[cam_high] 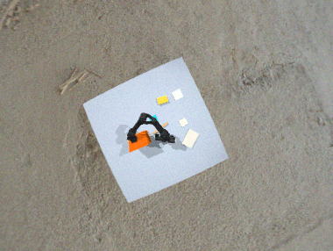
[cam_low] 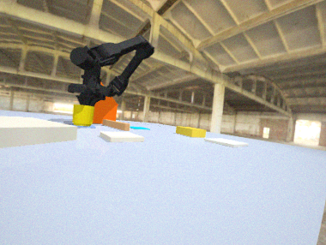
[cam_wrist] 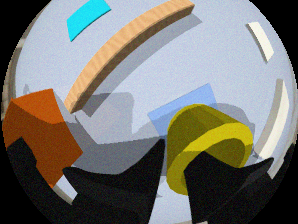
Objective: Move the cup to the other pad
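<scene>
The yellow cup (cam_low: 83, 115) (cam_wrist: 200, 139) stands on a light blue pad (cam_wrist: 166, 115) on the grey mat (cam_high: 145, 180). My gripper (cam_wrist: 172, 143) (cam_low: 87, 100) (cam_high: 168, 139) is down over the cup, with one black finger on each side of its wall, shut on it. The cup's inside is partly visible, but I cannot see the marbles. The other pad (cam_wrist: 88, 16) (cam_low: 140, 128) (cam_high: 153, 118) is bright cyan and lies flat farther off, beyond a wooden bar (cam_wrist: 127, 36) (cam_low: 116, 124). In the overhead view the arm hides the cup.
An orange block (cam_wrist: 40, 129) (cam_low: 105, 109) (cam_high: 139, 140) stands by the arm's base. A yellow block (cam_high: 162, 100) (cam_low: 190, 131) and white slabs (cam_high: 177, 94) (cam_high: 183, 122) (cam_high: 190, 138) lie on the mat. Sand surrounds the mat.
</scene>
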`<state>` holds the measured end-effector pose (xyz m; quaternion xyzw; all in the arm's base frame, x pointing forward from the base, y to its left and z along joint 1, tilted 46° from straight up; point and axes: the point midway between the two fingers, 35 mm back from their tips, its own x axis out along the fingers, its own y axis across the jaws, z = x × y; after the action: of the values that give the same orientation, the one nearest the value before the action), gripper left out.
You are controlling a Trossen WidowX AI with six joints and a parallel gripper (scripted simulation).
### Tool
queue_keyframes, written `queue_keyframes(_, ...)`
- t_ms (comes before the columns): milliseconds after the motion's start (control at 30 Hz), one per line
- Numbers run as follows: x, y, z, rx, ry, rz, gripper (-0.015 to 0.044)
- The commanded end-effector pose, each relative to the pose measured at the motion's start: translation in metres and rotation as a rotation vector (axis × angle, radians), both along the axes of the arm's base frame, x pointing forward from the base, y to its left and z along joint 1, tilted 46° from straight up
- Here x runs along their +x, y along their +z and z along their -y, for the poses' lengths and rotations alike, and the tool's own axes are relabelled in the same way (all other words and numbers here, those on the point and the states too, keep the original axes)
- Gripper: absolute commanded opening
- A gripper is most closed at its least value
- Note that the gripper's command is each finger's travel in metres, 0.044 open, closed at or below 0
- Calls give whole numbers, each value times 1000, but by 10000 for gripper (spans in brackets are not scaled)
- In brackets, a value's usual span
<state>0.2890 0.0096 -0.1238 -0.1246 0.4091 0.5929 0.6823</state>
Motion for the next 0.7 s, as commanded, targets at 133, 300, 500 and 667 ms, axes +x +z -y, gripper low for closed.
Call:
queue_keyframes(133, 0, 0, 0, 0, 1, 0, 27)
queue_keyframes(300, 0, 1, 1, 0, 1, 0, 0)
queue_keyframes(500, 1, 15, 16, -1, -1, -1, 0)
queue_keyframes(667, 1, 31, 32, 0, -3, -3, 0)
